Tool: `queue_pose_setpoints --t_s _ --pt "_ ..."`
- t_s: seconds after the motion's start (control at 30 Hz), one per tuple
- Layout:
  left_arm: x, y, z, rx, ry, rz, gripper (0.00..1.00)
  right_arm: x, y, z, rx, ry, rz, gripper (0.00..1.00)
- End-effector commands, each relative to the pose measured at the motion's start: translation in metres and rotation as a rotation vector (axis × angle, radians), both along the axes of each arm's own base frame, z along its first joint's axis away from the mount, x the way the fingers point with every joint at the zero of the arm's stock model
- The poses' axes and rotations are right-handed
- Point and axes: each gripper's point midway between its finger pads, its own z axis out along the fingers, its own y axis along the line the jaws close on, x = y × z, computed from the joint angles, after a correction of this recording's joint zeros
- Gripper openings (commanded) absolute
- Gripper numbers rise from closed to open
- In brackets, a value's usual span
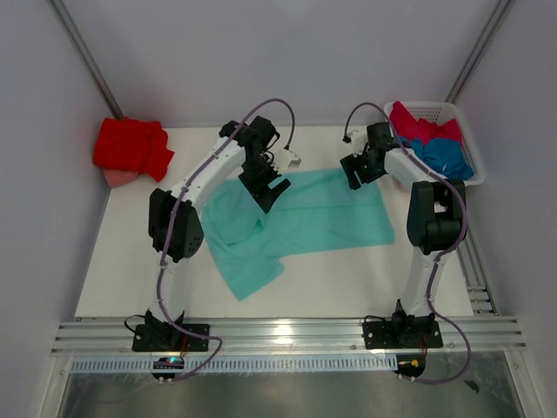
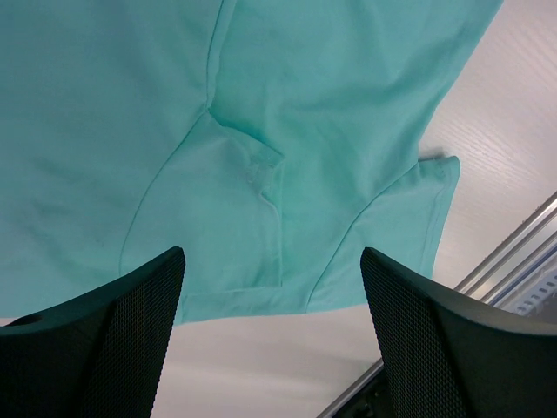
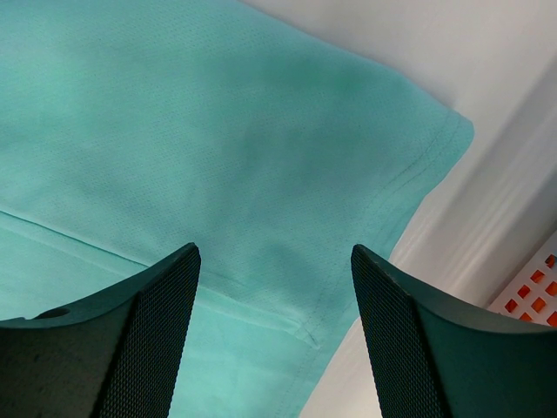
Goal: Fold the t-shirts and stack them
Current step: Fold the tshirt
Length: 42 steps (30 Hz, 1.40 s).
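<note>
A mint-teal t-shirt (image 1: 305,218) lies spread on the white table, one sleeve pointing to the near left. My left gripper (image 1: 271,193) hovers open and empty over its far left edge. In the left wrist view (image 2: 271,322) the shirt (image 2: 261,131) shows a folded sleeve and hem. My right gripper (image 1: 355,174) hovers open and empty over the shirt's far right corner. That corner (image 3: 218,157) lies beyond the open fingers in the right wrist view (image 3: 274,322). A bright red t-shirt (image 1: 130,146) lies bunched at the far left. Crimson-pink (image 1: 422,126) and blue (image 1: 448,157) shirts lie in the basket.
The white slatted basket (image 1: 461,131) stands at the far right corner, and its edge shows in the right wrist view (image 3: 535,292). A pale pink piece (image 1: 117,177) pokes out under the red shirt. Metal rails (image 1: 287,335) run along the table's near edge.
</note>
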Motion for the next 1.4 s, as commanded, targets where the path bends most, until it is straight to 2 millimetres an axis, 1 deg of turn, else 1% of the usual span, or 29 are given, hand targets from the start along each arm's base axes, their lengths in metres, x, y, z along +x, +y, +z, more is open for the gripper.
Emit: queue_pose_setpoints --t_s 0.0,0.07,0.1,0.17,0.3,0.33,0.43,0.6,0.73,0.8,0.83,0.97,1.07,1.17,1.2,1.23,1.3,1.37 --pt "-0.007 0.013 -0.005 0.023 0.031 0.021 0.84 0.006 0.002 0.018 0.000 -0.047 0.010 0.74" --pt "-0.008 0.011 -0.011 0.019 0.048 0.007 0.84 0.003 0.002 0.015 0.004 -0.034 0.013 0.74" --pt "-0.009 0.010 -0.017 0.025 0.063 -0.003 0.84 0.002 0.002 0.014 0.003 -0.030 0.015 0.74" --pt "-0.009 0.005 -0.022 0.006 0.084 -0.011 0.84 0.001 0.001 0.012 -0.007 -0.027 0.016 0.74" --pt "-0.011 -0.003 -0.038 -0.016 0.146 -0.031 0.84 0.002 -0.005 0.003 -0.035 -0.008 0.003 0.74" --pt "-0.010 -0.005 -0.039 -0.019 0.147 -0.033 0.84 0.000 -0.005 -0.003 -0.036 0.009 0.002 0.74" --pt "-0.008 -0.006 -0.046 -0.020 0.155 -0.032 0.84 -0.002 -0.004 -0.011 -0.029 0.033 0.002 0.74" --pt "-0.010 -0.004 -0.057 -0.011 0.166 -0.036 0.84 -0.003 -0.004 -0.019 -0.031 0.067 -0.002 0.74" --pt "-0.010 0.000 -0.064 0.003 0.168 -0.038 0.84 -0.005 -0.015 -0.024 -0.090 0.080 -0.013 0.74" --pt "-0.010 0.002 -0.066 0.001 0.174 -0.041 0.84 -0.007 -0.023 -0.027 -0.136 0.087 -0.025 0.74" --pt "-0.009 0.002 -0.066 0.000 0.174 -0.041 0.84 -0.007 -0.033 -0.028 -0.185 0.087 -0.049 0.74" --pt "-0.006 0.008 -0.070 0.001 0.181 -0.031 0.84 -0.006 -0.048 -0.033 -0.234 0.098 -0.082 0.74" --pt "-0.005 0.011 -0.072 -0.003 0.188 -0.022 0.84 -0.007 -0.053 -0.037 -0.238 0.113 -0.100 0.74" --pt "0.002 0.021 -0.076 0.029 0.161 -0.002 0.84 -0.006 -0.052 -0.035 -0.224 0.111 -0.100 0.74" --pt "0.011 0.020 -0.079 0.026 0.126 0.009 0.84 -0.006 -0.050 -0.033 -0.218 0.112 -0.099 0.74" --pt "0.013 0.026 -0.084 0.038 0.120 0.027 0.84 -0.005 -0.048 -0.031 -0.209 0.108 -0.097 0.74" --pt "0.026 0.036 -0.087 0.064 0.069 0.083 0.84 -0.004 -0.043 -0.025 -0.183 0.098 -0.090 0.74" --pt "0.039 0.037 -0.091 0.059 0.014 0.108 0.84 -0.002 -0.038 -0.020 -0.155 0.084 -0.084 0.74"
